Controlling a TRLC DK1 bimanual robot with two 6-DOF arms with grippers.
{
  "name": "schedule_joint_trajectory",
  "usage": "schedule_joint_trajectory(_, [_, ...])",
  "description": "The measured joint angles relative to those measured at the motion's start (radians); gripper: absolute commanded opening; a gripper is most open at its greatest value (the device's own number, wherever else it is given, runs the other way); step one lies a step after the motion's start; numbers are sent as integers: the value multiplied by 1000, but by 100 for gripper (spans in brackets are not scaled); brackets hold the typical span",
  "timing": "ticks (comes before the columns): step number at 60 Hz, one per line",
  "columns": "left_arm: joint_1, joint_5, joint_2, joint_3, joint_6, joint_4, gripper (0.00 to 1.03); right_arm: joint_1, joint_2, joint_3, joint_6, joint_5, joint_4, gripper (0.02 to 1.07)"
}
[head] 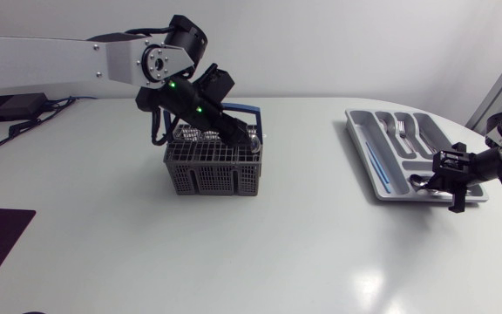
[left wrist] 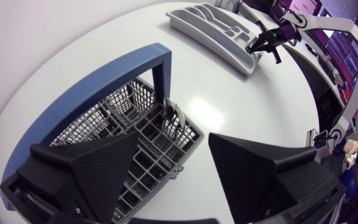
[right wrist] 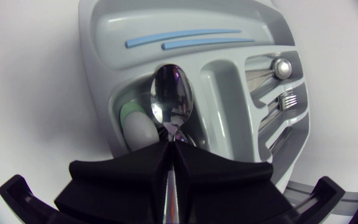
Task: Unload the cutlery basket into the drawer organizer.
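One spoon: your right gripper pinches it over the drawer organizer to drop it.
Left gripper: spread above the cutlery basket, ready to grab.

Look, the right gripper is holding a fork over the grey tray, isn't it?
Not quite. The right gripper is holding a spoon, not a fork, over the grey tray. The right wrist view shows its round shiny bowl.

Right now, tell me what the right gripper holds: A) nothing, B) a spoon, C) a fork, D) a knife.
B: the right gripper is shut on the handle of a spoon, whose bowl hangs over the drawer organizer.
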State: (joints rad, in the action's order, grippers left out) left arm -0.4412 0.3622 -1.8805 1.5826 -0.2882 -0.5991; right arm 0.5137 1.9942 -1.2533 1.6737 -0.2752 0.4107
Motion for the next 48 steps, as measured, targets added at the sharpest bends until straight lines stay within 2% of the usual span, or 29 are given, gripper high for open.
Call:
schedule_joint_trajectory(5, [0, 0, -8, 0, -5, 6, 76, 10, 12, -5, 7, 12, -5, 22])
schedule_joint_trajectory(9, [0, 0, -15, 0, -9, 7, 69, 18, 14, -5, 7, 19, -13, 27])
schedule_joint_trajectory(17, [3, 11, -27, 0, -24, 11, 65, 26, 14, -9, 6, 27, -26, 46])
schedule_joint_trajectory(27, [7, 39, -34, 0, -35, 14, 64, 23, 7, -7, -5, 37, -30, 52])
schedule_joint_trajectory(34, [14, 63, -34, 0, -54, 13, 53, 18, -25, 14, -28, 37, -29, 52])
schedule_joint_trajectory(43, [39, 102, -34, 0, -74, 10, 40, 2, -81, 52, -77, 14, -23, 63])
schedule_joint_trajectory(48, [53, 108, -34, 0, -84, 8, 33, -14, -114, 68, -112, 0, -21, 74])
